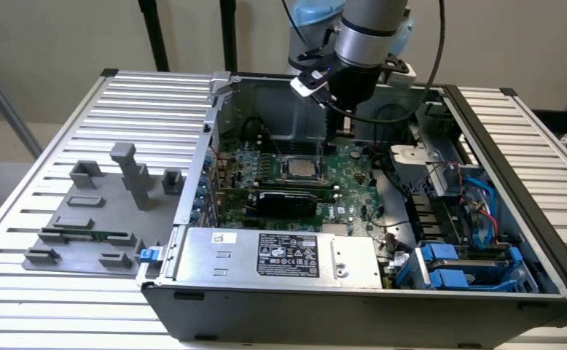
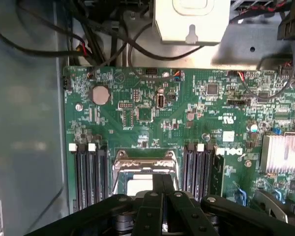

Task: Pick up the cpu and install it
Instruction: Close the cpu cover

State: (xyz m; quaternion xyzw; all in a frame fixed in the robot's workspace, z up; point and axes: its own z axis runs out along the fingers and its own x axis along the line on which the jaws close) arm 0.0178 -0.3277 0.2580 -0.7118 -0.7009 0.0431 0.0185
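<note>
Some way above the motherboard [image 1: 350, 211], hovering with gripper [image 1: 347, 130] seemingly clenched on nothing, with the cpu [image 1: 301, 169] lying seated in its socket [image 2: 143, 162] at about seven o'clock from it in the exterior view.

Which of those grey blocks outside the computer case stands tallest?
The grey column in the middle of the far row: it rises well above the shorter blocks beside it and the low ones in front.
</note>
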